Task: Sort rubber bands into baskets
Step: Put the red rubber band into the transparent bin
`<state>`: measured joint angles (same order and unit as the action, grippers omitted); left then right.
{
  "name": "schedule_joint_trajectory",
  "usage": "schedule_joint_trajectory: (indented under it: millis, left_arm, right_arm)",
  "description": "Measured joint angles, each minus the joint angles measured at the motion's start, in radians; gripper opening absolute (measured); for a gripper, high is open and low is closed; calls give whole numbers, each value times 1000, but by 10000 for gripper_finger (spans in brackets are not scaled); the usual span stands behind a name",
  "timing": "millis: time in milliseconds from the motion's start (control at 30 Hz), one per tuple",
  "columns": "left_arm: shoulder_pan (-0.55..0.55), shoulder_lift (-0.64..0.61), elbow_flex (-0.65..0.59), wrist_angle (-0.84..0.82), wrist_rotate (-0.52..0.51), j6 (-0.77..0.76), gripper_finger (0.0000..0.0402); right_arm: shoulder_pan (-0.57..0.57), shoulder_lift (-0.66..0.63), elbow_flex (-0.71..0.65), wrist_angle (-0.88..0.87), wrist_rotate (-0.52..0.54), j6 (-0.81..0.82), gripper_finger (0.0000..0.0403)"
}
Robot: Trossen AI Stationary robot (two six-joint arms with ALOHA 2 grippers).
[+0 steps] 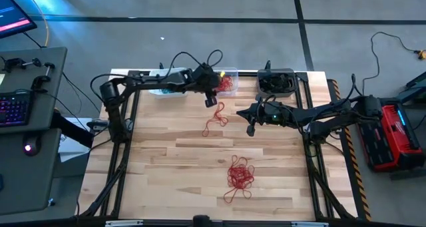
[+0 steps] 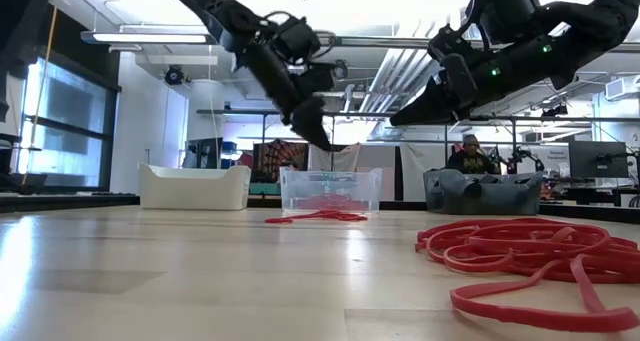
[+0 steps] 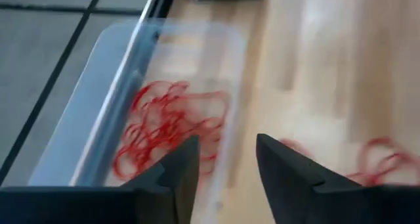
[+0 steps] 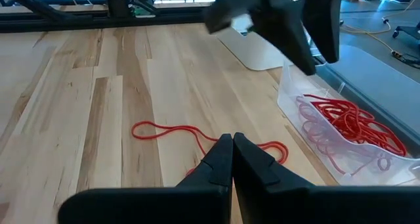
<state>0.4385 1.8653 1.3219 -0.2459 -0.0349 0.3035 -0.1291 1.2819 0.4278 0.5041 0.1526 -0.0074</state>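
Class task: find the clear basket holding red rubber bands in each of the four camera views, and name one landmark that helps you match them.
High view: clear basket, far table edge, centre, under the left claw.
Low view: centre background, between the white and grey baskets.
Left wrist view: just beyond the open fingers.
Right wrist view: right side.
Shared landmark: the red rubber bands inside it.

The dark grey basket (image 1: pixel 276 82) contents cannot be determined from any view. The left arm hides most of the white basket (image 1: pixel 162 88). The near rubber bands (image 2: pixel 520 256) are cut off by the low view's right edge.
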Motion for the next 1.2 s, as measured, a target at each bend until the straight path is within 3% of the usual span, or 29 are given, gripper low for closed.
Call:
schedule_joint_trajectory:
  millis: [233,433,600,700,800,1200]
  left_arm:
    - [-105,-86,-170,145,-9,-116,163]
    - [-215,-161,-315,197,-110,-228,164]
    - [-320,-161,-357,185,-148,-329,164]
    - [-366,-132,-360,180,-232,-370,164]
    - [-378,-107,-360,184,-289,-387,163]
    - [-310,14,-360,188,-251,-389,163]
  right_arm:
    - [1,0,0,-1,-1,0,0]
    - [1,0,0,-3,-4,-18,0]
    - [1,0,0,-3,-4,-18,0]
    - [1,0,0,-3,-4,-18,0]
    - [1,0,0,-1,-4,-18,0]
    - [1,0,0,1,-3,-16,0]
